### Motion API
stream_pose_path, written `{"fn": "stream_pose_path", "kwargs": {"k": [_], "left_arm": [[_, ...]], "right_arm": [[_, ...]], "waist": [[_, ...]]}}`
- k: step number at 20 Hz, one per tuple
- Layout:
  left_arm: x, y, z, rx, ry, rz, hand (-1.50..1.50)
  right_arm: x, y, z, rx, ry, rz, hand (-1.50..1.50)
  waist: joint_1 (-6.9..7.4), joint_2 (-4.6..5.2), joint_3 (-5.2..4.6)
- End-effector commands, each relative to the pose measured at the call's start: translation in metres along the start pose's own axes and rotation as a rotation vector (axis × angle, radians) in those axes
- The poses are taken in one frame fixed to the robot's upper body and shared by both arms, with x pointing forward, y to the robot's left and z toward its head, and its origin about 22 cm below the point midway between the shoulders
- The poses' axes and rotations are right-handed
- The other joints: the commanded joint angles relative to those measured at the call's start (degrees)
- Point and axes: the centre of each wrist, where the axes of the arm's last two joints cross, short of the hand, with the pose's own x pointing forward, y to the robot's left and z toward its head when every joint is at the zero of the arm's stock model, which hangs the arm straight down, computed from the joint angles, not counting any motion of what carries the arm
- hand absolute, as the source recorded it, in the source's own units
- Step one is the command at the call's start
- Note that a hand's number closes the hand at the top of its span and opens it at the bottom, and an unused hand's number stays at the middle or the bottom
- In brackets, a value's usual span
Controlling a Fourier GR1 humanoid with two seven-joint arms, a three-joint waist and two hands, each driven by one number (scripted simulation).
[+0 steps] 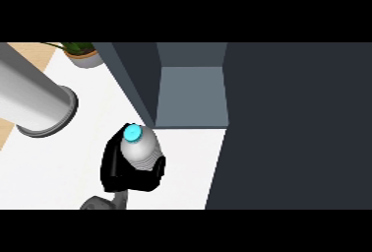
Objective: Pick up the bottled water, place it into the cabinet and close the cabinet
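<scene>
Black fingers of one robot hand (125, 170) curl round the bottled water (139, 146), whose pale body and bright cyan cap stand upright above the white table (58, 167). The robot hand comes in from the lower edge at the view's left, so it is probably the left one, though the forearm is mostly out of frame and the side is not certain. No second hand shows.

As a judgement, the pick-up is done and the carry is in hand: the bottle is held just in front of the cabinet (190, 96), near the lower left corner of its open compartment, but not yet inside. The grey floor of that compartment lies just beyond the cap.

The next move seems to call for the bottle to go forward and a little to the right, past the dark left wall, and to be set upright on the grey floor before the fingers let go. Then the cabinet door (298, 128), the broad dark panel filling the right of the view, would have to be swung shut.

A large grey cylinder (33, 101) stands on the table to the left, well apart from the path. A potted plant (81, 53) stands at the far left corner. The left wall's edge is what the bottle could clip.
</scene>
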Motion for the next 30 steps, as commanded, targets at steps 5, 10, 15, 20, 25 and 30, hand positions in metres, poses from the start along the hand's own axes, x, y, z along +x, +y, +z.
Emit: {"fn": "stream_pose_path", "kwargs": {"k": [5,10,15,20,25,30], "left_arm": [[0.012,-0.048,-0.029,-0.018,0.001,-0.038,1.50],[0.027,-0.072,-0.080,0.006,-0.051,-0.062,1.50],[0.032,-0.071,-0.093,0.040,-0.045,-0.110,1.50],[0.033,-0.072,-0.127,0.045,-0.036,-0.177,1.50],[0.019,-0.095,-0.141,0.062,-0.022,-0.271,1.50],[0.021,-0.091,-0.175,0.109,0.001,-0.326,1.50]], "right_arm": [[0.031,0.000,0.014,0.006,-0.059,0.009,-1.50],[0.015,-0.001,0.016,0.011,-0.039,0.016,-1.50],[0.020,-0.001,0.020,0.018,-0.059,-0.001,-1.50],[0.026,0.001,0.020,0.003,-0.045,-0.009,-1.50],[0.027,-0.007,0.015,0.015,-0.058,0.001,-1.50],[0.008,-0.003,0.011,0.034,-0.046,-0.001,-1.50]], "waist": [[-0.32,0.01,-0.01],[-1.04,0.11,0.02],[-0.57,0.07,0.02],[-0.75,0.12,-0.02],[-1.36,0.33,-0.01],[-1.47,0.48,0.01]]}}
